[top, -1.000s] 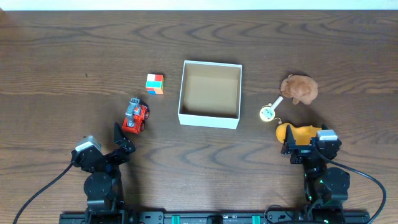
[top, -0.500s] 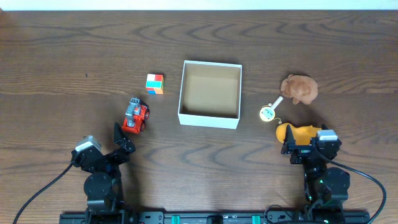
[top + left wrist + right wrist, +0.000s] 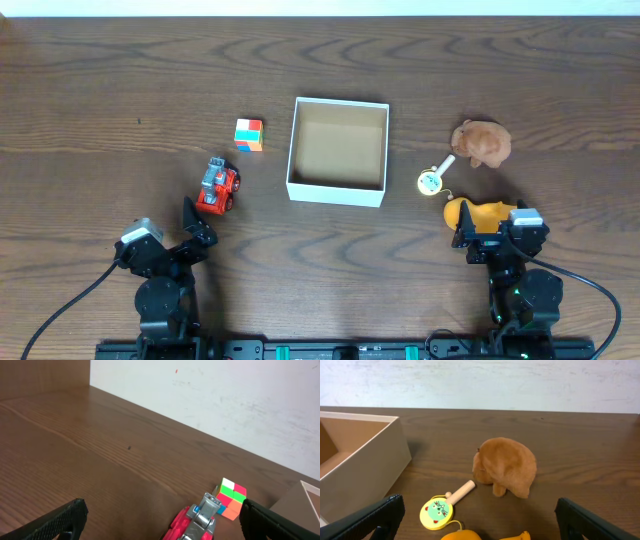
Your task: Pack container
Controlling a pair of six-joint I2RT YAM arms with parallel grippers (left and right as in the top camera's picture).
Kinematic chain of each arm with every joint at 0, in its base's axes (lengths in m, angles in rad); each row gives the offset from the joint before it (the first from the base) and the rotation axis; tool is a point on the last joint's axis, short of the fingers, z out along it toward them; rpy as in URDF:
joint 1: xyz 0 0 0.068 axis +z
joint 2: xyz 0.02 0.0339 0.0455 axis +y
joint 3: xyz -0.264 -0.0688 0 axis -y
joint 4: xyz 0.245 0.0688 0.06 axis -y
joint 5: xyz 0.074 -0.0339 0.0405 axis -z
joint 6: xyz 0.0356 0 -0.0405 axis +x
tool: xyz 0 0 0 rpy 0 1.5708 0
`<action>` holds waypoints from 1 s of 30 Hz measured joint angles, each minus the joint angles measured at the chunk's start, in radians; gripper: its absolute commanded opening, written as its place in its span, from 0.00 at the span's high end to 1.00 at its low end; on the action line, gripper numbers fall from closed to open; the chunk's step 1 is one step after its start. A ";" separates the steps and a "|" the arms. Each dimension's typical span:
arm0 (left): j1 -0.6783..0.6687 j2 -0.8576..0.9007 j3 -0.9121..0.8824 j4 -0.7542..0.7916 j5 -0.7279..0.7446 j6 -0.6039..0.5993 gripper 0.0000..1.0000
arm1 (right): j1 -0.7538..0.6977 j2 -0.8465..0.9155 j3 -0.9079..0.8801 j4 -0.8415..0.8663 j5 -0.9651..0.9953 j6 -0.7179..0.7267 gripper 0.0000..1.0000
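Note:
The container (image 3: 336, 192), a shallow white box with a tan bottom, stands mid-table with nothing in it; its wall (image 3: 370, 462) fills the left of the right wrist view. My left gripper (image 3: 197, 225) is open just short of a red toy truck (image 3: 217, 187), which lies between the spread fingers (image 3: 162, 522) in the left wrist view. A colour cube (image 3: 249, 134) sits beyond the truck (image 3: 196, 521). My right gripper (image 3: 488, 230) stands open over an orange toy (image 3: 474, 213), holding nothing.
Right of the box lie a brown plush animal (image 3: 481, 142) and a yellow rattle drum with a wooden handle (image 3: 431, 180). In the right wrist view the plush (image 3: 507, 466) is ahead, the rattle (image 3: 437, 511) nearer left. A white wall borders the far table edge.

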 measured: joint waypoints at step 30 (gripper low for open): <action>0.001 0.372 0.418 -0.069 0.103 -0.027 0.02 | 0.000 0.000 0.000 -0.001 0.000 0.000 0.01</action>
